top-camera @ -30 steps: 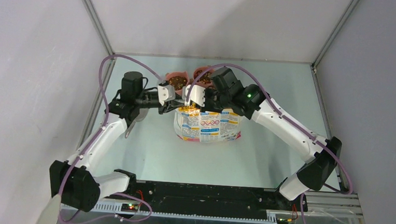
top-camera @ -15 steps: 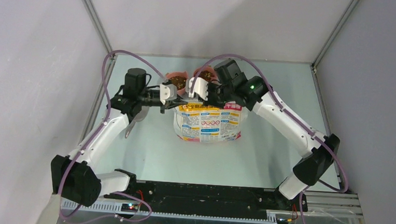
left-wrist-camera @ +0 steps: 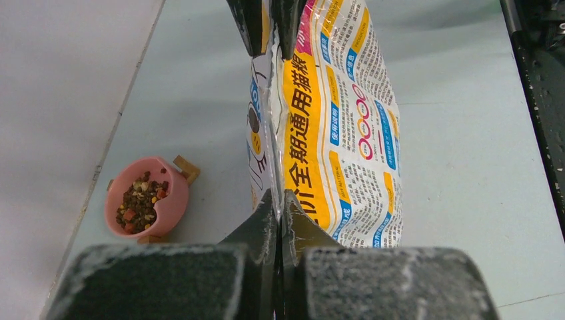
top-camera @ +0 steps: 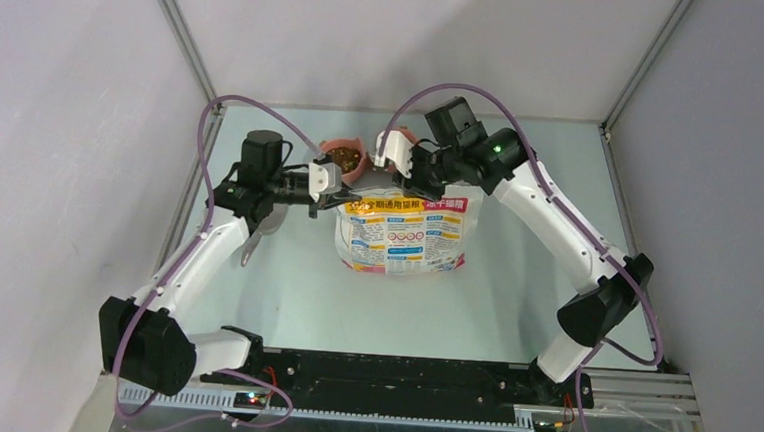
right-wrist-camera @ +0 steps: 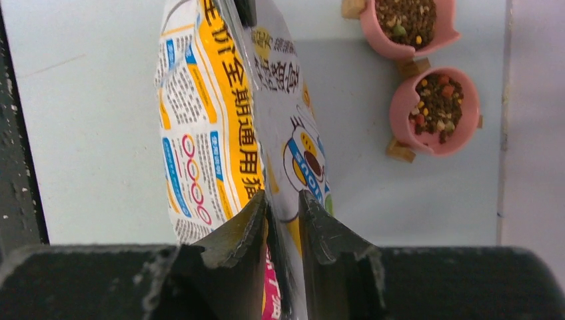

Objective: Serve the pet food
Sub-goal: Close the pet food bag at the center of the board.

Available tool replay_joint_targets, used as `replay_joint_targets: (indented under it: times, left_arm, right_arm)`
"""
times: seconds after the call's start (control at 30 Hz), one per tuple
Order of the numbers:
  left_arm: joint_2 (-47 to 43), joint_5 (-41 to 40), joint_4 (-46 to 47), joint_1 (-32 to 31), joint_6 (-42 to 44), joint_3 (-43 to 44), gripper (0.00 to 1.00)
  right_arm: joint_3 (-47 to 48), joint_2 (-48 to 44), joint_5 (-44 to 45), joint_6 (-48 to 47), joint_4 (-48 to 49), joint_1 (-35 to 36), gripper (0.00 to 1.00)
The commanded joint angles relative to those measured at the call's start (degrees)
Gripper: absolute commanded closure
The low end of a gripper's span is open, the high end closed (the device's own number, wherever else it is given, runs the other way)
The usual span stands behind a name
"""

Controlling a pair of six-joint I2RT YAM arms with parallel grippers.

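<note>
The pet food [right-wrist-camera: 436, 100] is a brown and reddish kibble heap filling two pink bowls [right-wrist-camera: 466, 127] at the back of the table. One bowl [top-camera: 343, 157] shows clearly from the top; the other [top-camera: 404, 136] is mostly hidden behind my right gripper. The left wrist view shows one bowl of kibble [left-wrist-camera: 138, 200]. The printed cat-food bag [top-camera: 402, 235] stands upright in front of the bowls. My left gripper [top-camera: 345, 198] is shut on the bag's top left corner [left-wrist-camera: 270, 133]. My right gripper [top-camera: 401, 181] is slightly open around the bag's top edge [right-wrist-camera: 266, 80].
A grey metal scoop [top-camera: 252, 246] lies on the table under my left forearm. The enclosure's back wall and metal frame [top-camera: 404, 110] stand close behind the bowls. Side walls rise to the left and right.
My right gripper has risen and moved back loosely along the bag's top edge. It now covers most of the right bowl. My left gripper has barely moved.
</note>
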Motion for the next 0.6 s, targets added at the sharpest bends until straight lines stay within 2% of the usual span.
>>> replay_joint_targets:
  times: [0.0,0.27,0.33,0.43,0.57]
  left_arm:
    - [-0.7,0.3,-0.5,-0.1,1.7,2.3,1.0]
    - [0.0,0.2,-0.9,-0.1,1.8,3.1,1.0]
    - [0.0,0.2,-1.1,-0.1,1.9,3.3,1.0]
    - [0.0,-0.1,-1.5,0.0,2.2,3.4,1.0]
    - [0.0,-0.5,-2.0,0.0,2.6,3.5,1.0]
  right_arm:
    - [-2.3,-4.1,5.8,-2.6,-0.7,0.3,0.72]
    - [-7.0,-6.3,9.5,-2.9,0.8,1.8,0.73]
    - [-7.6,-6.4,10.2,-2.9,1.2,2.0,0.79]
    - [-8.5,-6.7,12.1,-2.9,3.6,2.1,0.99]
    - [-7.3,-6.8,9.9,-2.9,2.9,0.9,1.0]
